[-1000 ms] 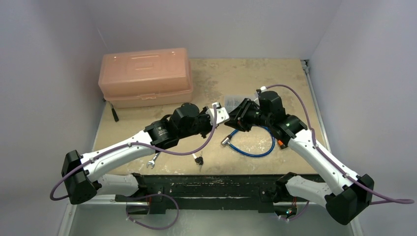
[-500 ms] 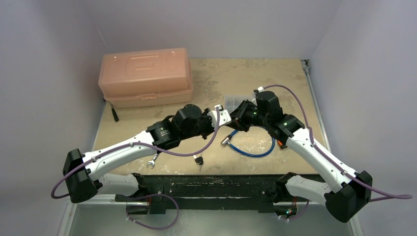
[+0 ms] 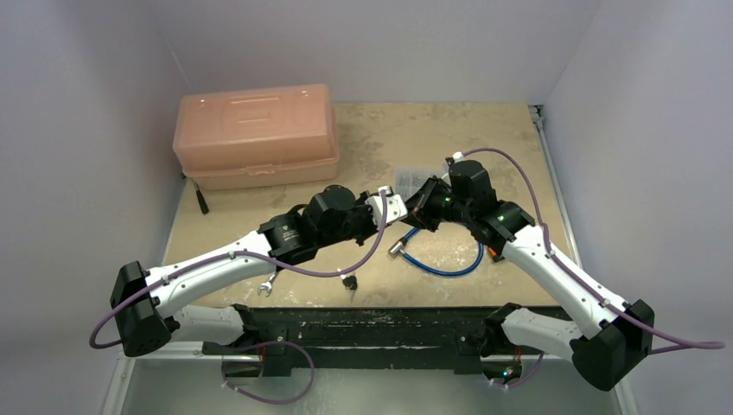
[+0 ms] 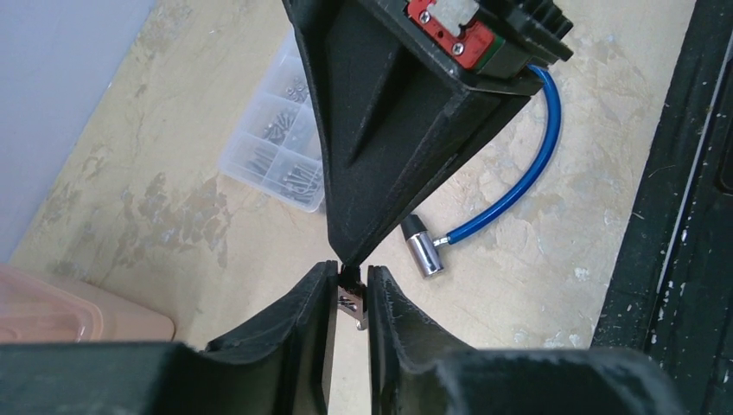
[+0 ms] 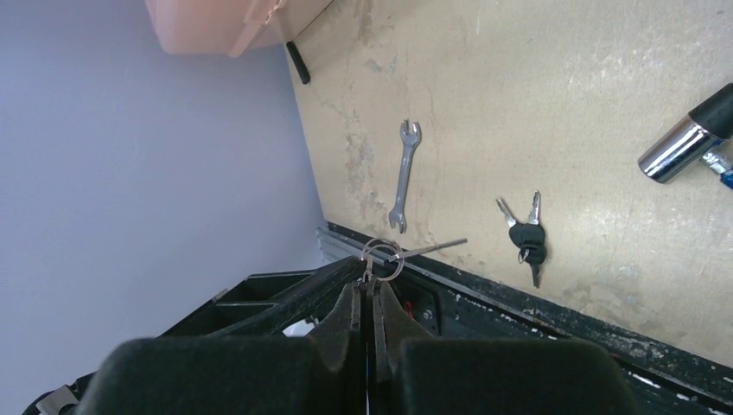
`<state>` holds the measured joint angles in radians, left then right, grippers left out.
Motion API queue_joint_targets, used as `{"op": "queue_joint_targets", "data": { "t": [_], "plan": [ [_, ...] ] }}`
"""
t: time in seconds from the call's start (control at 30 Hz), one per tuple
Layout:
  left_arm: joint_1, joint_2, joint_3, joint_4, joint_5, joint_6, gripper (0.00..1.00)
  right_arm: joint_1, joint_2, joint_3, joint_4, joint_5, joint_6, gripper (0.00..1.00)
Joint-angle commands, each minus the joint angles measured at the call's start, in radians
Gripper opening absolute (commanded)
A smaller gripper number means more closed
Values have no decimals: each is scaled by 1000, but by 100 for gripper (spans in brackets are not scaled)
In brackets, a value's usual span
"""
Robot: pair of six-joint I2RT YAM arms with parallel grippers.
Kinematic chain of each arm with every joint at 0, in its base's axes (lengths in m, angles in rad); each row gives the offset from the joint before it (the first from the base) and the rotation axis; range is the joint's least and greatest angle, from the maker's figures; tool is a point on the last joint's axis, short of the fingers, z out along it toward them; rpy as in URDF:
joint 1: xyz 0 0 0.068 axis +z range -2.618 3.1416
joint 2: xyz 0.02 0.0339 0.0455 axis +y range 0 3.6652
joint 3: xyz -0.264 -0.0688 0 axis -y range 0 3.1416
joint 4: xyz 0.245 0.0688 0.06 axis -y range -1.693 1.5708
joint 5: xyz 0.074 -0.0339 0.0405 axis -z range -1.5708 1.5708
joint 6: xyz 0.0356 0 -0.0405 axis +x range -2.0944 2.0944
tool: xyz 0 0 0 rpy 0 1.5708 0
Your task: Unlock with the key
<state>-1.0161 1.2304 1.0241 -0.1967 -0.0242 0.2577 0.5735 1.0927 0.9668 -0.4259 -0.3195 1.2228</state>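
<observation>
My left gripper point(image 3: 396, 207) and right gripper point(image 3: 411, 210) meet tip to tip above the table's middle. In the left wrist view my left gripper point(image 4: 351, 284) is slightly open around a small key point(image 4: 353, 304) with a silver blade. The right gripper's tips point(image 4: 350, 256) hold its ring from above. In the right wrist view my right gripper point(image 5: 370, 281) is shut, with a key ring point(image 5: 381, 258) and a thin blade sticking out at its tips. The blue cable lock point(image 3: 442, 271) lies on the table below, its chrome end point(image 4: 423, 252) free.
A spare pair of keys point(image 3: 348, 282) and a small wrench point(image 3: 268, 282) lie near the front edge. A pink toolbox point(image 3: 255, 134) stands at the back left, with a black-handled tool point(image 3: 201, 201) beside it. A clear screw organizer point(image 3: 413, 178) lies behind the grippers.
My right gripper has moved a little left, up to the left gripper's tips. The left arm shifted slightly right. The cable lock and spare keys have not moved.
</observation>
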Motion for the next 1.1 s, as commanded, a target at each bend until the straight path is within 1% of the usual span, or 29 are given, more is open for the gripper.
{"op": "queue_joint_targets", "data": {
  "t": [0.0, 0.17, 0.3, 0.37, 0.47, 0.6, 0.67, 0.77, 0.87, 1.07],
  "plan": [
    [-9, -25, 15, 44, 51, 5, 27, 5, -41, 19, 50, 46, -50, 0],
    [-9, -46, 20, 26, 48, -15, 50, 6, -80, -25, 122, 27, -48, 0],
    [-9, -93, 24, 11, 49, -51, 67, 6, -107, -50, 176, 16, -57, 0],
    [-7, -128, 26, -4, 71, -68, 74, 7, -122, -62, 201, 13, -71, 0],
    [-6, -193, 28, -25, 139, -97, 78, 6, -158, -94, 251, 4, -103, 0],
    [22, -251, 27, -31, 213, -202, 81, 6, -245, -175, 371, -12, -117, 0],
    [61, -270, 25, -21, 289, -265, 81, 6, -284, -216, 417, -21, -121, 0],
    [148, -277, 18, 23, 381, -406, 81, 5, -341, -262, 491, -43, -129, 0],
    [213, -254, 12, 79, 471, -548, 75, 5, -386, -309, 566, -60, -135, 0],
    [221, -215, -6, 281, 545, -751, 62, 6, -446, -346, 645, -94, -165, 0]
  ]
}}
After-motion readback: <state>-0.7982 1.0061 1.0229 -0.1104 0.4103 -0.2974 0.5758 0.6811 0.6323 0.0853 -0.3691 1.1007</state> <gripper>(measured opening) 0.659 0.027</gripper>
